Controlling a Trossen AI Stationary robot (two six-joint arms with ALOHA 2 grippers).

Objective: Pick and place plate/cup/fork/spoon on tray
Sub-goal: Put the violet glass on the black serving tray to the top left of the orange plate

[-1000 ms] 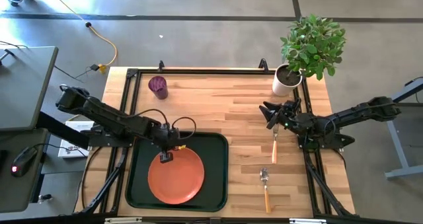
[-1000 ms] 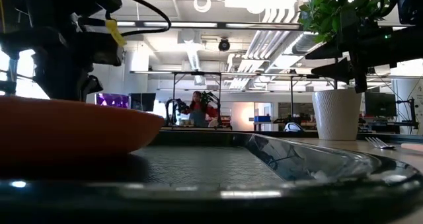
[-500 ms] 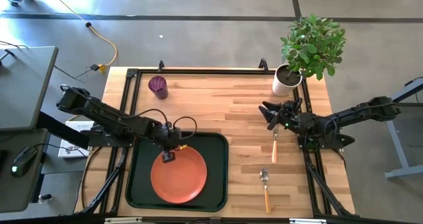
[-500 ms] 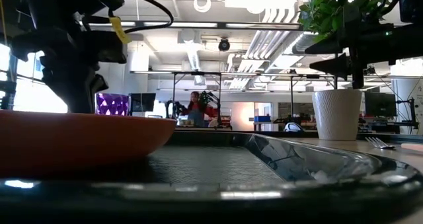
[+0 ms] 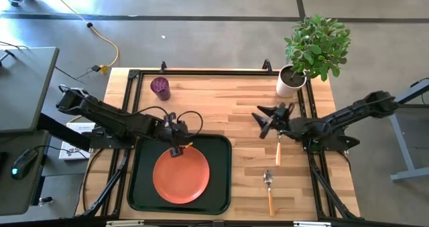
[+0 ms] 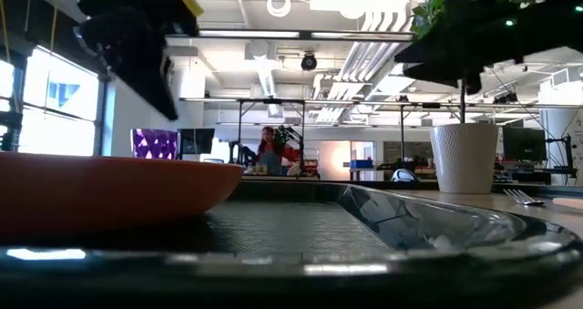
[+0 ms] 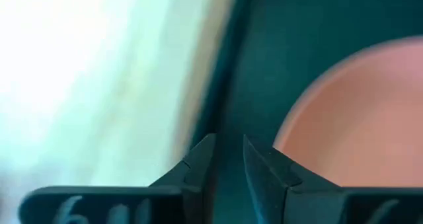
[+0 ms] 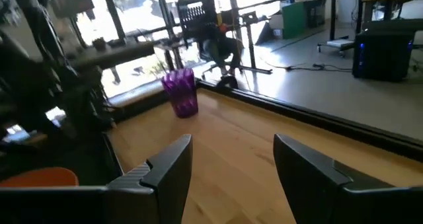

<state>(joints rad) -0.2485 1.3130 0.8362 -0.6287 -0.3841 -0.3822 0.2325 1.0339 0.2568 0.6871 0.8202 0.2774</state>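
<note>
The orange-red plate [image 5: 179,177] lies flat in the dark tray [image 5: 221,187]; its rim also shows in the low view [image 6: 109,186]. My left gripper [image 5: 175,148] hovers above the plate's far rim, its fingers a narrow gap apart with nothing between them [image 7: 229,159]. My right gripper [image 5: 263,120] is open wide and empty above the table's right half, left of the fork [image 5: 278,150]. The spoon [image 5: 269,190] lies nearer the front edge. The purple cup [image 5: 159,88] stands upright at the far left and shows in the right wrist view [image 8: 182,92].
A white pot with a green plant [image 5: 289,82] stands at the far right corner, close behind my right arm. Bare wood [image 5: 221,106] lies between the cup and the right gripper. A black frame [image 5: 214,71] runs along the table's edges.
My left gripper has slid the plate a little toward the table's right inside the tray, let go of its far rim and risen clear of it. The plate now lies flat. My right gripper has moved toward the table's left, away from the fork.
</note>
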